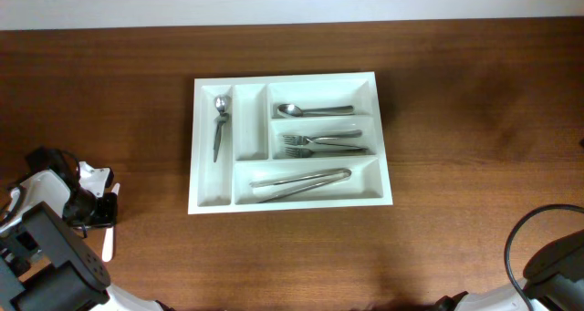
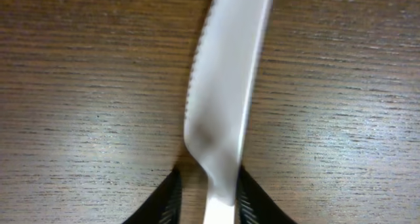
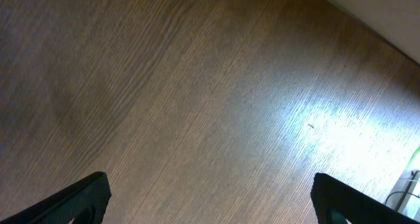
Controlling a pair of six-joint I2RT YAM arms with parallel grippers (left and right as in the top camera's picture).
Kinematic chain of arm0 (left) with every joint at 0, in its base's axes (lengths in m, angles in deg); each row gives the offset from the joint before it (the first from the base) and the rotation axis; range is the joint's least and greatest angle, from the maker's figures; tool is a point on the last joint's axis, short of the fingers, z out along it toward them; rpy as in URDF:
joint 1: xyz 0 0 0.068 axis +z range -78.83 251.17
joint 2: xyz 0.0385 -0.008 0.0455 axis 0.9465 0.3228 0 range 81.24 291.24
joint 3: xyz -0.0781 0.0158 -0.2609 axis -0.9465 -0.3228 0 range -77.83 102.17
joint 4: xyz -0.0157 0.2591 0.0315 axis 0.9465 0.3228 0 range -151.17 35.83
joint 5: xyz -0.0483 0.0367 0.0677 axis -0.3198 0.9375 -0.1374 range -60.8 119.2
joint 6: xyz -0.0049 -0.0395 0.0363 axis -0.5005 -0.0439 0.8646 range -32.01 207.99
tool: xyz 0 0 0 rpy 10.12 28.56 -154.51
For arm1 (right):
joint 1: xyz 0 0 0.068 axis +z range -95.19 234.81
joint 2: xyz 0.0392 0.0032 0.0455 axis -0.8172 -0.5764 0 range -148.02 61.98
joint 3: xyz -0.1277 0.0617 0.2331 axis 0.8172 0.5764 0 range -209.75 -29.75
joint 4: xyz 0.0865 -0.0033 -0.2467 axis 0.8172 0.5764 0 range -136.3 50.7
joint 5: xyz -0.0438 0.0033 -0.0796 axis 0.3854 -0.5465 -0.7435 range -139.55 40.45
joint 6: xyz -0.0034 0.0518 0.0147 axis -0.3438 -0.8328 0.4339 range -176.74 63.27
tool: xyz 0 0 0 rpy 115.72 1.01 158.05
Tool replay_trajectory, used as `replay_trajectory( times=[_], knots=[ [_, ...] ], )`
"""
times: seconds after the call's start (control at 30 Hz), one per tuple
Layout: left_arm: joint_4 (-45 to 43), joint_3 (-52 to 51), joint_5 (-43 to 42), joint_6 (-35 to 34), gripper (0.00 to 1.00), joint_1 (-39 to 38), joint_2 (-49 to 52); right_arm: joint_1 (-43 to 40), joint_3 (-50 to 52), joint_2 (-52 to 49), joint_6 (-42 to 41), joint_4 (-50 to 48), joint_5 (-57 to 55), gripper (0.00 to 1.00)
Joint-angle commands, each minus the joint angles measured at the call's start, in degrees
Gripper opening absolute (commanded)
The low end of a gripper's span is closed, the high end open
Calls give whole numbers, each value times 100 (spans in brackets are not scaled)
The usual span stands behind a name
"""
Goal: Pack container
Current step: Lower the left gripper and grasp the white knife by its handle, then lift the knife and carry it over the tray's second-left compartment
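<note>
- Oddly, little of the left gripper showed in its own camera: only two black fingertips at the frame's foot. The blurred white knife ran off the frame at top and bottom.
- Those fingertips flanked the knife's handle. The right one looked to be against it, while a sliver of table showed beside the left one. I cannot tell whether they pinched it.
- From overhead the left arm crouched at the lower left, wrist pointing down, and hid only the middle of the knife.
- The right arm was cut off at the lower right corner, its fingers out of that view.
- The right gripper hung tilted over the wood, fingers spread wide and holding nothing.
- The tray lay flat mid-table, well apart from both arms.
- It held a spoon in the leftmost upright slot, a second spoon in the top long one, forks in the middle and tongs in the bottom.
</note>
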Motion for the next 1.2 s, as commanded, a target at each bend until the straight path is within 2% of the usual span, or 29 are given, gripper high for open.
replay_trajectory(
  times=[0.0,0.13,0.5,0.73,0.93,1.07,1.17],
  knots=[
    [-96,-184,-55,24,22,-17,160,-15,48,-4,-20,-11,-28,99],
    [-96,-101,-55,22,2,-17,160,-15,48,-7,-20,-11,-28,99],
    [13,221,-170,-833,2,-17,160,-15,48,-7,-20,-11,-28,99],
    [664,1150,-1742,-835,2,-101,160,-15,48,-7,-20,-11,-26,99],
    [1084,2033,-1961,-1272,2,-560,160,-15,48,-7,-20,-11,-28,99],
    [1261,2531,-1956,-1360,2,-1071,160,-15,48,-4,-20,-11,-28,99],
    [1250,2839,-1954,-1766,2,-1574,160,-15,48,-7,-20,-11,-28,99]
  ],
)
